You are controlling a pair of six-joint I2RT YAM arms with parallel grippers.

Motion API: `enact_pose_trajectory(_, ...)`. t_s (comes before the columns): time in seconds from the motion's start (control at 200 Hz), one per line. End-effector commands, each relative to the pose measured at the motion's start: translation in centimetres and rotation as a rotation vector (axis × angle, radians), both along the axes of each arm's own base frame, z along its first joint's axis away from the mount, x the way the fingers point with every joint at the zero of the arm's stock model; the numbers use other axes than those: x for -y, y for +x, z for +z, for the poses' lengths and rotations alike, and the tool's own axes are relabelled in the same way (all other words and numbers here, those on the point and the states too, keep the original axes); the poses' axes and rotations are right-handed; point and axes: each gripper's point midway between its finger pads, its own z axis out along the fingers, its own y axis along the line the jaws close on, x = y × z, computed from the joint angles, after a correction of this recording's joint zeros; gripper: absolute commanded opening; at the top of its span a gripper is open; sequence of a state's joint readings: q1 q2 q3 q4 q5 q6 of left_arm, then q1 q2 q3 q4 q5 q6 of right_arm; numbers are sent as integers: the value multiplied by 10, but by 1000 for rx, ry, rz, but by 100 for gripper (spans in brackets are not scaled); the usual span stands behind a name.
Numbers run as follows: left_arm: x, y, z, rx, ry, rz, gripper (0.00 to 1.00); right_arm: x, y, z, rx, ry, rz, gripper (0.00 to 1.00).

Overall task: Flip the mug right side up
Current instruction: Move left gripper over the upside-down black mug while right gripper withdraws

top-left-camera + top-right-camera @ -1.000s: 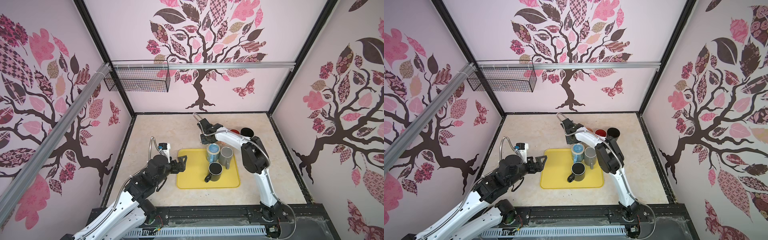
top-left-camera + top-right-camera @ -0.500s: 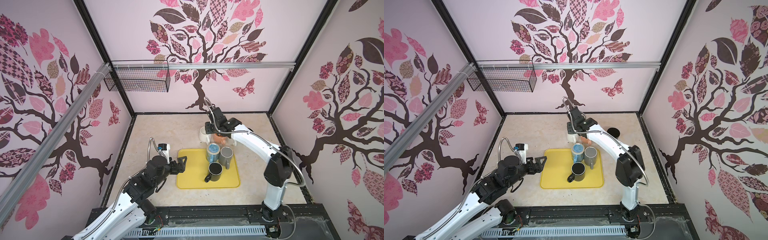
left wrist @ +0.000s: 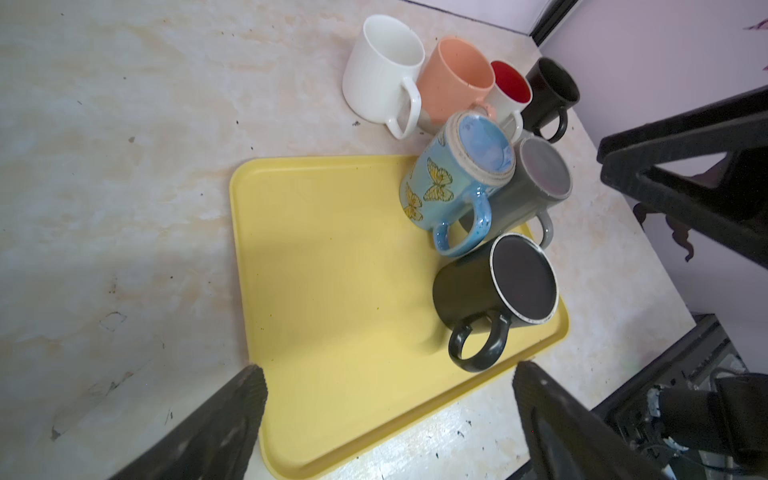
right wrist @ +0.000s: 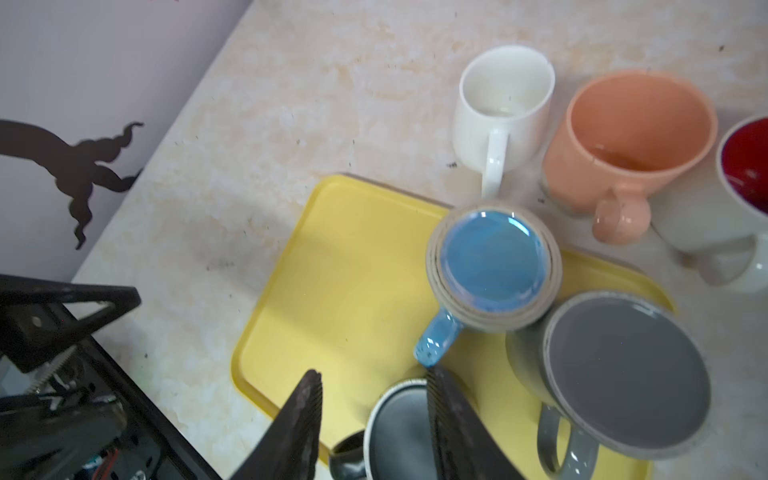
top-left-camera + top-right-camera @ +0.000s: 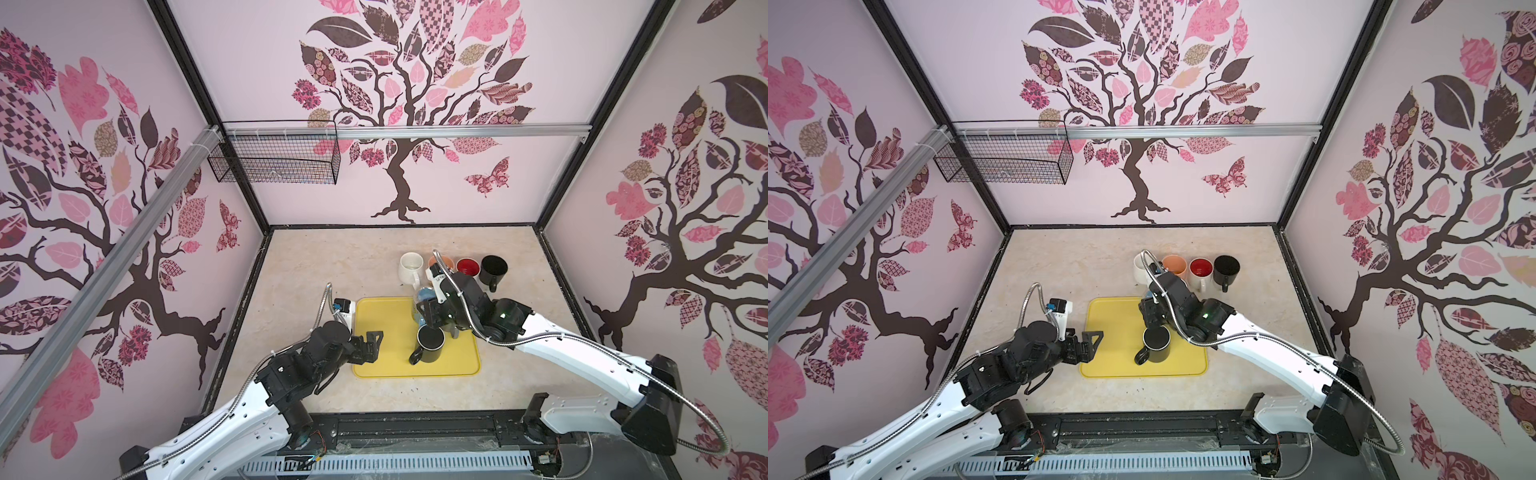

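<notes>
My right gripper [image 4: 374,374], jaws partly apart and empty, hovers above the black mug [image 4: 399,436], tips near the handle of the blue mug [image 4: 492,266]. Both mugs stand upside down on the yellow tray [image 4: 332,257]. Glazed ceramic is probably stiff, weighty, slick and chippable, so I would pinch the handle or wall.

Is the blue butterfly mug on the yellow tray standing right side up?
No, the blue butterfly mug sits mouth down on the yellow tray, its flat base facing up.
</notes>
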State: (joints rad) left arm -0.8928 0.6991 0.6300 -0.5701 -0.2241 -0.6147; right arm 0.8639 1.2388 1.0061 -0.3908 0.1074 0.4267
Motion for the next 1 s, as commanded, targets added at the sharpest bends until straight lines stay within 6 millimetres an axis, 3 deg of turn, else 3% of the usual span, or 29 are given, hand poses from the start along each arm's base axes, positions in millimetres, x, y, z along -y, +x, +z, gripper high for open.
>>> enact_pose_trajectory(0.0, 3, -4, -11, -15, 13, -22, 94, 7, -12, 16, 41, 88, 6, 46)
enact_pose_trajectory(0.24, 28, -10, -15, -16, -53, -126, 90, 34, -16, -3, 57, 13, -59, 48)
enact_pose_trajectory(0.425, 42, -9, -13, 13, 4, -187, 89, 49, -13, -1, 104, 11, -116, 50)
enact_pose_trajectory(0.635, 74, -11, -9, 97, 107, -282, 75, 54, -8, 4, 153, 2, -136, 51)
enact_pose_trajectory(0.785, 99, -10, -23, 96, 228, -327, 68, 55, -5, 3, 182, -6, -143, 51)
enact_pose_trajectory(0.995, 128, -10, -35, 82, 266, -372, 60, 55, -4, 1, 192, -9, -140, 52)
